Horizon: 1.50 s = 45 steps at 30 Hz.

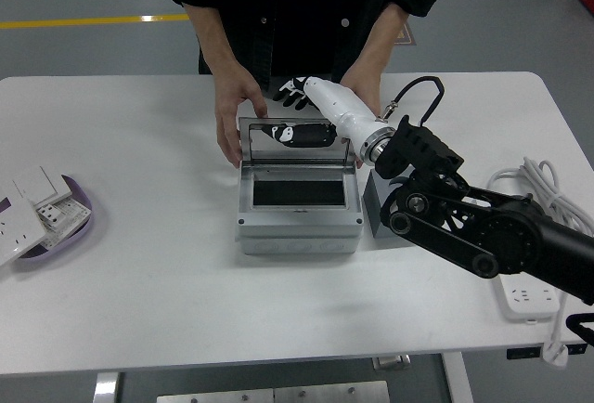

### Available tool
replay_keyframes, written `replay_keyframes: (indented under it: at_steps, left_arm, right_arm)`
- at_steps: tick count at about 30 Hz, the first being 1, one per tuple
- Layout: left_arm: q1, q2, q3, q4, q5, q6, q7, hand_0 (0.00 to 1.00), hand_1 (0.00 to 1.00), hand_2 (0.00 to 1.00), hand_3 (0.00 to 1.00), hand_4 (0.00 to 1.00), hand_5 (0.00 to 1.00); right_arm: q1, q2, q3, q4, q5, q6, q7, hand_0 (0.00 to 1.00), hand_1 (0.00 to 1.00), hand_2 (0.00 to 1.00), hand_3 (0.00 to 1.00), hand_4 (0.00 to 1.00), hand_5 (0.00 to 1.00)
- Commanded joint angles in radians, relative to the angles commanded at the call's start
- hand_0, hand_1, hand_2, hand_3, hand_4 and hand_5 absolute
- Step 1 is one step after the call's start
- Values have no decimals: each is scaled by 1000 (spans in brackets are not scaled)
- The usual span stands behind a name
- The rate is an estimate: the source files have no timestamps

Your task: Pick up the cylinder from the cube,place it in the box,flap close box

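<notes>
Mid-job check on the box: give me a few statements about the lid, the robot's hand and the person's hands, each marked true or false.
1. The box lid stands raised. True.
2. The robot's right hand reaches behind the lid's top edge. True.
3. The person's hands are off the table. False: they rest beside the lid, one on each side.
4. The power strip lies left of the box. False: it lies at the right.
5. The left hand is working. False: not in view.

Count on table point(139, 264): 1 grey box point(297, 208), 1 grey cube point(379, 201) mostly hidden, 1 robot hand point(299, 90), 2 person's hands point(232, 110), 1 power strip point(527, 293), 1 purple tray point(65, 222) holding maybe 3 white switch plates point(28, 203).
</notes>
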Motion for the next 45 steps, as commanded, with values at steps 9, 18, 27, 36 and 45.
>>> replay_keyframes:
  at_steps: [9, 18, 27, 36, 45]
  left_arm:
    - [3, -2, -2, 3, -2, 1, 0, 595, 630, 622, 639, 703, 218]
    - [2, -3, -13, 0, 9, 0, 0, 594, 630, 622, 639, 703, 219]
    - [4, -4, -13, 1, 9, 1, -1, 595, 629, 622, 638, 702, 218]
    - [7, -2, -13, 2, 5, 0, -1, 595, 629, 622, 639, 702, 216]
    - [22, -2, -10, 4, 1, 1, -1, 595, 629, 622, 639, 702, 216]
  right_arm:
    - [-70, -96, -4, 180, -110, 10, -57, 673, 616, 635, 660, 776, 452]
    - [-169, -119, -32, 315, -142, -4, -66, 617, 612, 634, 659, 753, 438]
    - [-230, -117, 15, 274, -58, -60, -12, 599, 612, 633, 657, 747, 434]
    - [-357, -197, 228, 356, 3, -113, 95, 597, 606, 631, 658, 726, 427]
    - [-536, -183, 487, 298, 266, -66, 327, 590, 596, 620, 653, 714, 419]
